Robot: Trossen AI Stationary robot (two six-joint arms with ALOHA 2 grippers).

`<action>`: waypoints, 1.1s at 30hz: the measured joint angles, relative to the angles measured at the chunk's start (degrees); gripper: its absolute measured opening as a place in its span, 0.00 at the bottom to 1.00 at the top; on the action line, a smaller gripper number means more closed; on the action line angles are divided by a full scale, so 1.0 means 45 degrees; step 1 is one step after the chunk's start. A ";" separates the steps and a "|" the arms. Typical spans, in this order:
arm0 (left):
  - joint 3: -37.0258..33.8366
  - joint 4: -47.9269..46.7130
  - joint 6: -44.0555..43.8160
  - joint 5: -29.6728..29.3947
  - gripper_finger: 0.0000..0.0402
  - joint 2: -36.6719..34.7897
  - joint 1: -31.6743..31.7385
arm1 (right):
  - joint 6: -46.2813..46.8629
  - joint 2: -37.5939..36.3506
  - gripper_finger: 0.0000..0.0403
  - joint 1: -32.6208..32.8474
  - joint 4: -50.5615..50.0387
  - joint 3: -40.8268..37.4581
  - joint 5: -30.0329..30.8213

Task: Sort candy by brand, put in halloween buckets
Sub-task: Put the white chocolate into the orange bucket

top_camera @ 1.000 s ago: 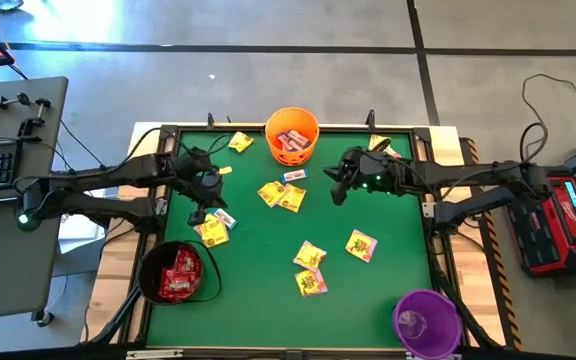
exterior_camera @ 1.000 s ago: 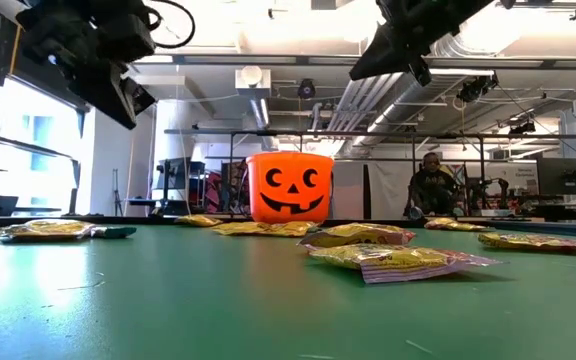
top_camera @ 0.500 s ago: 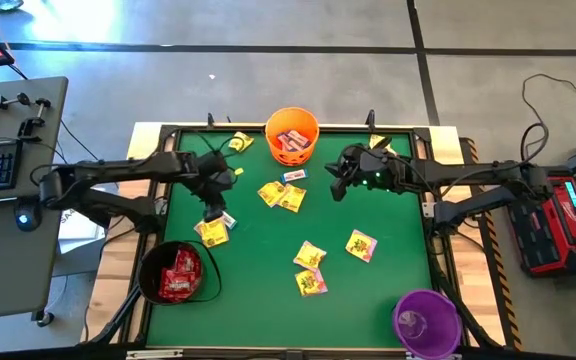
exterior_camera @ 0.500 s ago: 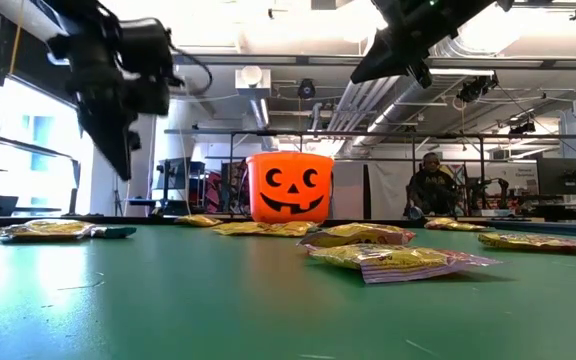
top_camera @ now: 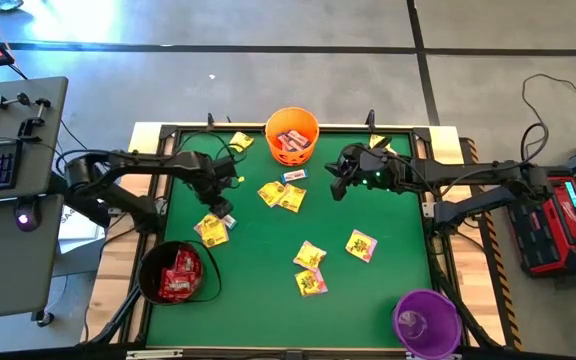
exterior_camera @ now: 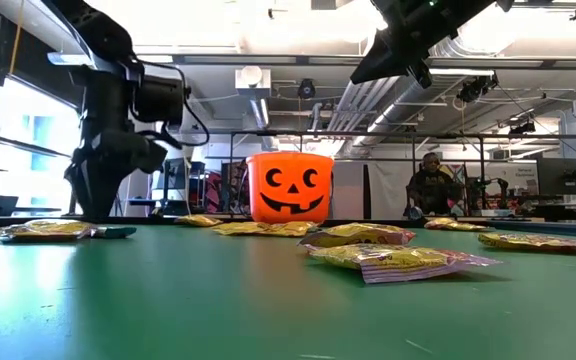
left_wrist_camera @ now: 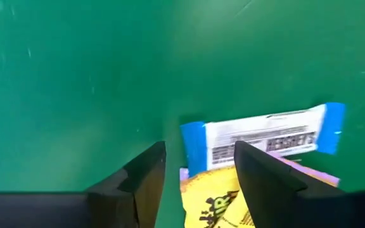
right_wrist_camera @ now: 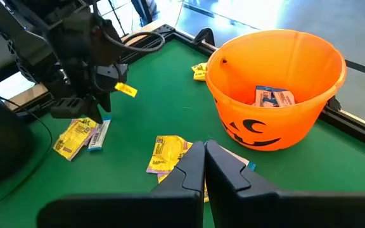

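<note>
We see the left end effector [left_wrist_camera: 198,168] partly open, low over a white-and-blue candy [left_wrist_camera: 265,136] on the counter [top_camera: 268,250] near the black bucket [top_camera: 175,272]; the right end effector [right_wrist_camera: 204,166] hangs clenched, empty, beside the orange bucket [top_camera: 292,135].

Free room, as I see it: bare green counter [top_camera: 258,255] between black bucket [top_camera: 173,272] and purple bucket [top_camera: 426,320]. Obstacles: yellow packets [top_camera: 311,268] mid-counter, orange bucket [top_camera: 292,135] at far edge.

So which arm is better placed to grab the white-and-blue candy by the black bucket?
Left. The left gripper hangs open right over the white-and-blue candy, jaws straddling its end. The right gripper is shut, empty, across the table near the orange bucket.
</note>
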 joint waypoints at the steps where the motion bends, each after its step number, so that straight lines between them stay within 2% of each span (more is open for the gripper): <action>1: 0.0000 -0.0077 -0.0149 -0.0025 0.46 0.0148 0.0000 | 0.0003 0.0000 0.00 0.0000 -0.0005 0.0000 0.0000; 8: -0.0053 -0.0174 -0.0365 0.0551 0.46 0.1126 0.0005 | 0.0003 0.0005 0.00 0.0000 -0.0203 0.0003 0.0000; 12: -0.0058 -0.0094 -0.0296 0.0633 0.43 0.1229 0.0005 | 0.0003 0.0006 0.00 0.0000 -0.0336 0.0005 0.0000; 17: -0.0073 0.0033 0.0348 0.0765 0.32 0.1229 0.0005 | 0.0007 0.0010 0.00 0.0000 -0.0389 0.0005 0.0000; 25: -0.0078 0.0450 0.2207 0.1022 0.04 0.1229 -0.0009 | 0.0007 0.0010 0.00 0.0000 -0.0563 0.0010 0.0212; 33: 0.0052 0.1250 0.3179 0.0516 0.00 0.0644 0.0021 | 0.0007 0.0010 0.00 -0.0005 -0.0587 0.0010 0.0466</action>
